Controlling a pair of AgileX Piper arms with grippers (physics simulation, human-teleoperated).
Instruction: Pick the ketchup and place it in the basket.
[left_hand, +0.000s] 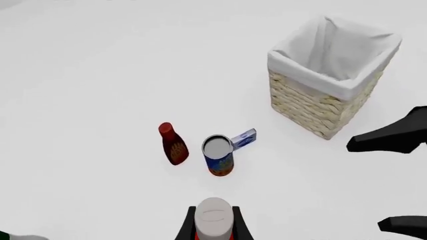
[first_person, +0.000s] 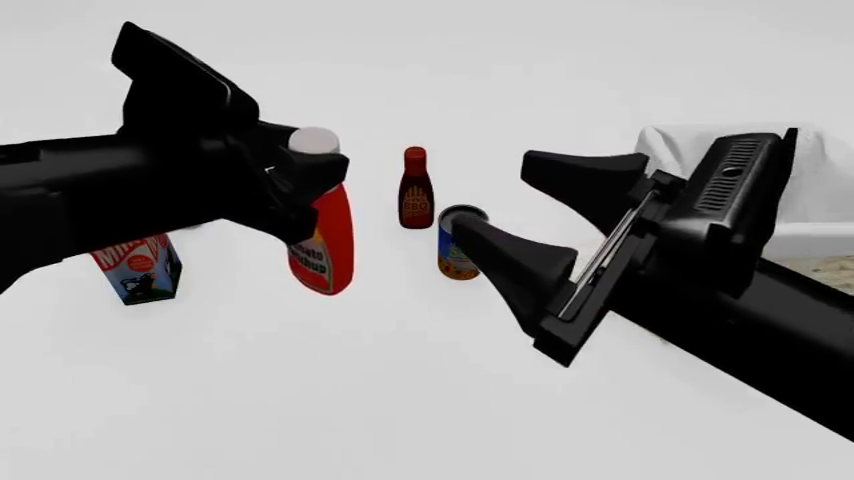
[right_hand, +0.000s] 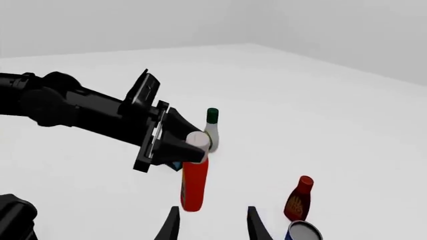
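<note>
The ketchup (first_person: 324, 250), a bright red bottle with a white cap, hangs tilted above the table. My left gripper (first_person: 312, 168) is shut on its neck just below the cap. The left wrist view looks down on that white cap (left_hand: 213, 216) between my left gripper's fingers (left_hand: 181, 229). The basket (left_hand: 319, 102), woven wicker with a white cloth lining, stands to the right. In the front view only part of its rim (first_person: 817, 232) shows behind my right arm. My right gripper (first_person: 494, 192) is open and empty, between the ketchup and the basket.
A dark red BBQ bottle (first_person: 416, 190) and a can (first_person: 457, 256) stand behind the ketchup. A small blue box (left_hand: 244, 138) lies beside the can. A milk carton (first_person: 138, 270) is at the left, and a white bottle with a green cap (right_hand: 212, 126) stands beyond the left arm.
</note>
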